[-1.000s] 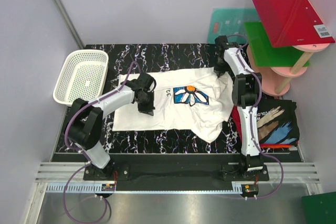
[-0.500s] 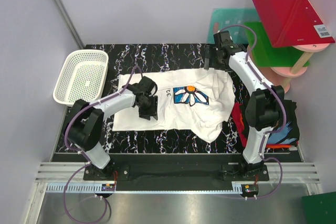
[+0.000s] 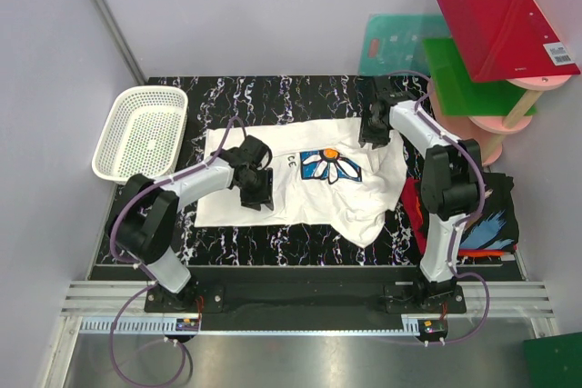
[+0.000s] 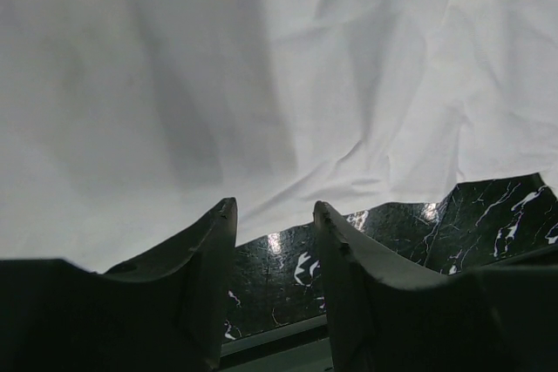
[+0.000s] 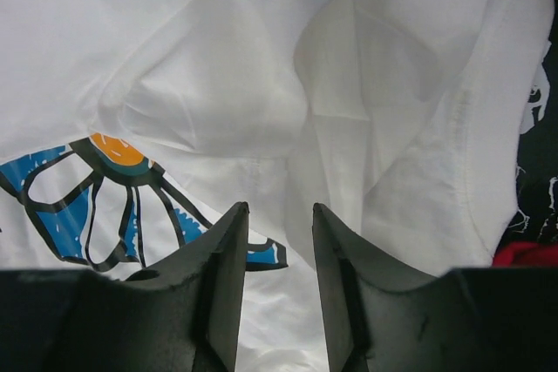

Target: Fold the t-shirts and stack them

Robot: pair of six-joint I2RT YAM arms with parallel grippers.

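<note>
The white t-shirt [image 3: 309, 202] is lying spread on the worktop [image 3: 273, 97] between the two arms, its daisy print [image 3: 329, 166] facing up. Its near right part is bunching into loose folds toward the worktop's near edge. The black t-shirt [image 3: 486, 211] is sitting in a heap at the right edge, beside the right arm. A strip of the red-orange t-shirt [image 5: 521, 254] is showing just off the white one's right edge. None of them is looking folded yet.

The left gripper [image 3: 255, 190] is hovering over the white shirt's left part, fingers standing partly apart with nothing between them. Its wrist view is showing the cloth's edge and dark worktop in the gap. The right gripper [image 3: 373, 129] is hanging over the far right part of the same shirt, likewise partly spread and pinching nothing. Creased cloth and a stitched hem [image 5: 471, 111] are lying below it.

This is looking like thin, light, limp cloth that will be sagging and sliding as soon as it is lifted. A pinch in the middle would probably be raising only a peak and dragging wrinkles along. The better holds are likely the hem, a sleeve seam or a shoulder, with one gripper at each end of an edge. Where the cloth is doubling over at the right, a low pinch may be catching two layers at once.
</note>
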